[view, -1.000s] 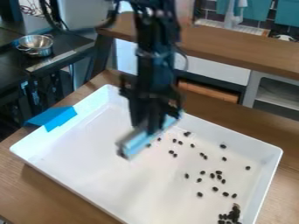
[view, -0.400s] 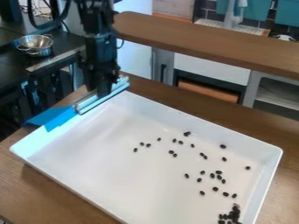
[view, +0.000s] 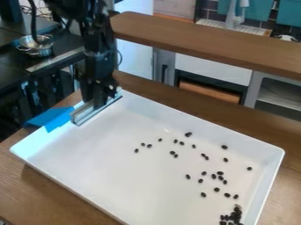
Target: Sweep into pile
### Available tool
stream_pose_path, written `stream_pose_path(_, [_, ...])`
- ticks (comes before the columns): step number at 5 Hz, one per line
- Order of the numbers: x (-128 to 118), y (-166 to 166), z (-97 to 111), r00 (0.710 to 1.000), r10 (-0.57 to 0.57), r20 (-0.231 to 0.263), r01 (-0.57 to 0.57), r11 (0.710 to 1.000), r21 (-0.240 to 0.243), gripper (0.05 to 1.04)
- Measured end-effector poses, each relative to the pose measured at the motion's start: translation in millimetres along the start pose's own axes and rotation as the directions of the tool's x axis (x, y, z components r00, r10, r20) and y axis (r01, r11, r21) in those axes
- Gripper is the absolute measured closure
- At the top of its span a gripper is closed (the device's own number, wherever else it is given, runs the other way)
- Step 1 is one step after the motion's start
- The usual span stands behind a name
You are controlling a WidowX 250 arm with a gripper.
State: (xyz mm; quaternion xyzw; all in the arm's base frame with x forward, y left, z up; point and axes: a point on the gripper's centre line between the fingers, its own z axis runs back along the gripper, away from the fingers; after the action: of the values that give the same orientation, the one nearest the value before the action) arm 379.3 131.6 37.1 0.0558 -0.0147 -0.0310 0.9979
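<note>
Beans (view: 220, 173) could slip beneath the bar (view: 81, 115) if it tilts off the tray (view: 88, 167). The pincer (view: 99, 103) pinches it; uneven drag could twist it.

At 9 o'clock, a bent piece of blue tape (view: 54, 118). At 10 o'clock, shiny metal bowlware (view: 38, 53) sits on a dark counter (view: 63, 51). The wooden table (view: 35, 184) runs out toward 8 o'clock. At 1 o'clock, a long wooden counter (view: 206, 43) crosses behind, a pale cloth (view: 234, 16) hanging beyond it. Toward 3 o'clock, a grey open shelf unit (view: 254, 90).
</note>
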Motion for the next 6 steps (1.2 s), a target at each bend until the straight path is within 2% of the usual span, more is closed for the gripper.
stream_pose_path(2, [1.3,-27.8,-19.8,1.000,0.027,-0.003,-0.027,0.999,0.025,0.745])
stream_pose_path(3, [1.0,-41.4,-28.6,0.999,0.043,-0.024,-0.043,0.999,0.026,0.745])
stream_pose_path(6, [4.3,-84.6,-26.8,0.998,0.053,-0.038,-0.053,0.999,0.011,0.745])
